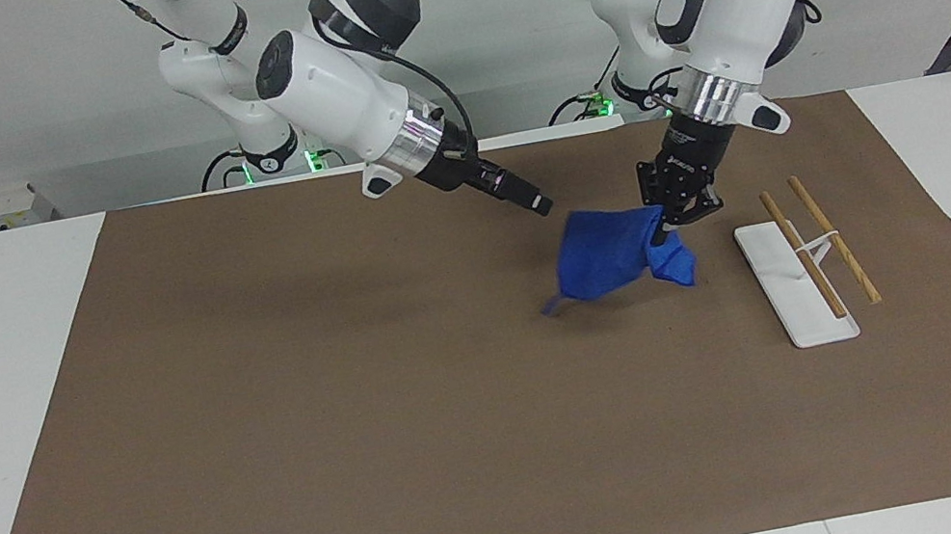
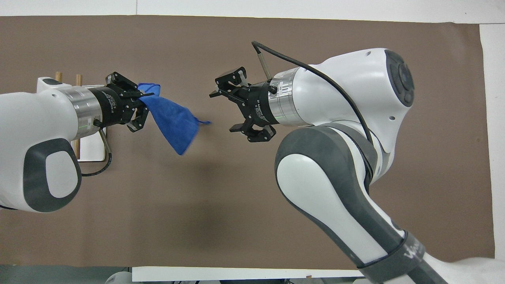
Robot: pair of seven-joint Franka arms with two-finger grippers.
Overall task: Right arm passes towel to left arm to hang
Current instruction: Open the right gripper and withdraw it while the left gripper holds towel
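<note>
One blue towel [image 1: 615,254] hangs from the left gripper [image 1: 671,223], its fingers pinching a corner, above the tabletop [image 1: 369,442] just beside one rack [image 1: 796,281] with two wooden rails, apparently. Handover looks done; hanging remains. The right gripper [image 2: 225,110], fingers spread, holds nothing.

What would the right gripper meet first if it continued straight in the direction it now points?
Probably the blue towel that hangs from the left gripper. The right gripper, its jaws open, points down toward it; how exactly they line up in depth is unclear.
</note>
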